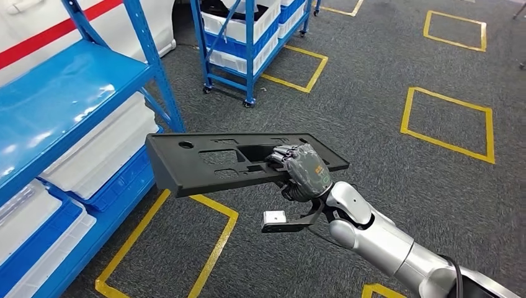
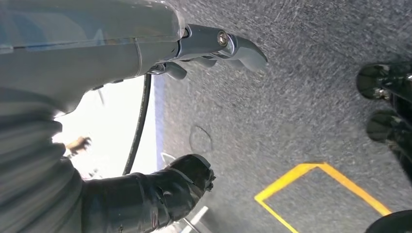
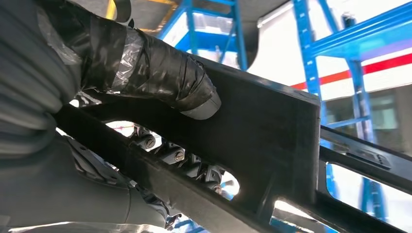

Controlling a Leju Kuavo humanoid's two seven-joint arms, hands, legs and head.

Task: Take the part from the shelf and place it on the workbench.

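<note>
A long flat black plastic part [image 1: 217, 162] with cut-outs hangs level in the air over the grey floor, just right of the blue shelf [image 1: 68, 93]. My right hand [image 1: 299, 171] grips it near its right end, fingers hooked through a rectangular opening. In the right wrist view the tape-wrapped thumb [image 3: 160, 77] presses on the part [image 3: 272, 131] and the fingers [image 3: 175, 158] show through a slot. My left hand [image 2: 160, 187] hangs over the floor with nothing in it; its fingers are apart.
The blue shelf at the left carries white and blue bins [image 1: 99, 155]. A second blue rack on wheels [image 1: 248, 37] with white bins stands further back. Yellow tape squares [image 1: 446, 118] mark the grey carpet floor.
</note>
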